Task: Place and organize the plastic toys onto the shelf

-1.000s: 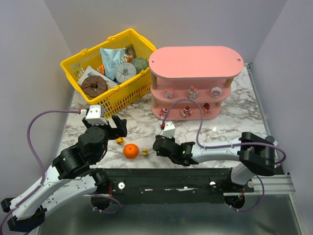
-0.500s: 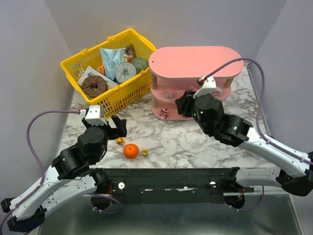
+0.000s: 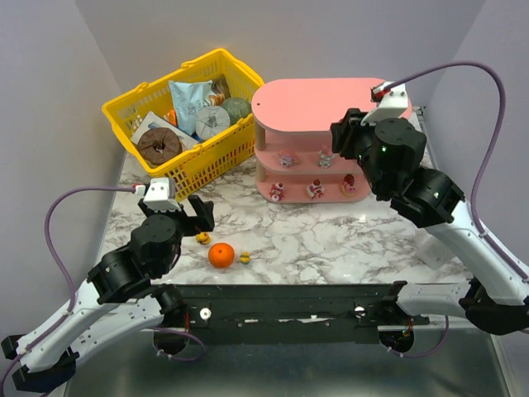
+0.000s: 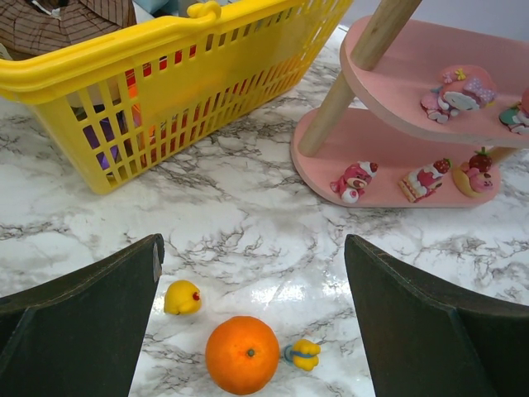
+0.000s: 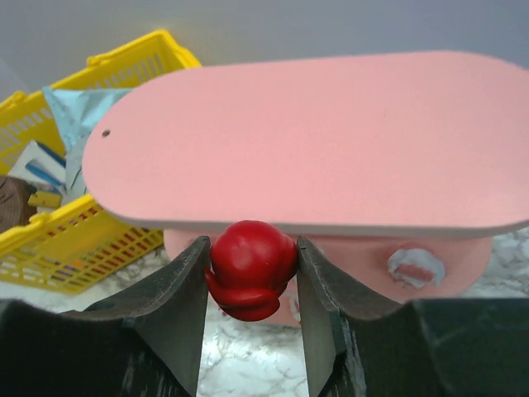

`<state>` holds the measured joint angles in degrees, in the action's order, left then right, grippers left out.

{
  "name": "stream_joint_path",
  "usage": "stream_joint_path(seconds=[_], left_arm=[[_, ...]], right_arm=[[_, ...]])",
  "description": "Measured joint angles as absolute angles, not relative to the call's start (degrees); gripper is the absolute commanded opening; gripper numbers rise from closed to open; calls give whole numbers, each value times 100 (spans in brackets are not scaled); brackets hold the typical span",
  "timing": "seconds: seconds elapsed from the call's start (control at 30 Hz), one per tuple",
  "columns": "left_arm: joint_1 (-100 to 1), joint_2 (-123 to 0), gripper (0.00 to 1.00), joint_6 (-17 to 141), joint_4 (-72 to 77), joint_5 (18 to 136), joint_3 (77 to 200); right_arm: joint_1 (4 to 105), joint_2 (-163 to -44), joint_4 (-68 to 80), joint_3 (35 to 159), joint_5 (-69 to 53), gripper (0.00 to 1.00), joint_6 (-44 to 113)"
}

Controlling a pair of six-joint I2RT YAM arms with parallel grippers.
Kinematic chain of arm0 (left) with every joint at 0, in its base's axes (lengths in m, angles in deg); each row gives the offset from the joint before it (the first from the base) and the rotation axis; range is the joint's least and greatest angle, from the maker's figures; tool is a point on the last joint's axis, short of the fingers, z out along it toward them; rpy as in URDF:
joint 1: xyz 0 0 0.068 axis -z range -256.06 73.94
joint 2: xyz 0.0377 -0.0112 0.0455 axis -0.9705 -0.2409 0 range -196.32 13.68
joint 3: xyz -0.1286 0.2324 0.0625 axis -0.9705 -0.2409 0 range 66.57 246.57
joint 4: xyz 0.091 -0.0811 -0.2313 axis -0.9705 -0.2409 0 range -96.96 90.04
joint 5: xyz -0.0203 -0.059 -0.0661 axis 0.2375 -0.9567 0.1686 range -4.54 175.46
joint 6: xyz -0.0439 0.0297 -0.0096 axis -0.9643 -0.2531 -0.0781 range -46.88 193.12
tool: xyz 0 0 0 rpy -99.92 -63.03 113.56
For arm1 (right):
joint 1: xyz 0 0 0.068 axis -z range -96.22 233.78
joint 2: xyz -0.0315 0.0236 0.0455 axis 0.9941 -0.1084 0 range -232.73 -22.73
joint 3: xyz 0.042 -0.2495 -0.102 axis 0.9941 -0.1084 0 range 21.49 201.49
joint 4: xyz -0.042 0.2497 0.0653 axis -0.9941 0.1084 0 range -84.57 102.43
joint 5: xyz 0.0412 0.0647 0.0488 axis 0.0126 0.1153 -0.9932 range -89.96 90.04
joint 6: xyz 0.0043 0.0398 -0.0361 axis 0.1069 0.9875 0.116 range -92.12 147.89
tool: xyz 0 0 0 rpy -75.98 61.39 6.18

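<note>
Red toy pinched, right claw aloft.

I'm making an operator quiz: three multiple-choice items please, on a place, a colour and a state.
1. Relative to the two yellow toys, the orange ball lies: A left of both; B between them; C right of both.
2. The toy in the right pincer is: A yellow; B pink; C red.
3. The left pincer is: A open, empty; B shut on the ball; C shut on a toy.
1 B, a yellow toy sits each side; 2 C, red shows between the fingers; 3 A, jaws wide apart, empty.
</note>
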<state>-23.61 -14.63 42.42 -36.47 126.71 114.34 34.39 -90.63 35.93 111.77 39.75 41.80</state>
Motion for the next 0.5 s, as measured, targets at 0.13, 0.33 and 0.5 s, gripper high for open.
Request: stream_joint_path(seconds=[0.13,0.33,0.5], left_arm=[[-2361,-1443,99,4242,-3647,12671,11434],[-2361,-1428,99,4242,-3647,12671,11434],[-2361,-1428,99,4242,-3647,12673,11434]], right_arm=[[3791,-9447,3678,11647,3835,20,3876],[4196,-10048,3901,11877,3352,20,3657],[4373,-10368,3986,12017,3041,20,3550]])
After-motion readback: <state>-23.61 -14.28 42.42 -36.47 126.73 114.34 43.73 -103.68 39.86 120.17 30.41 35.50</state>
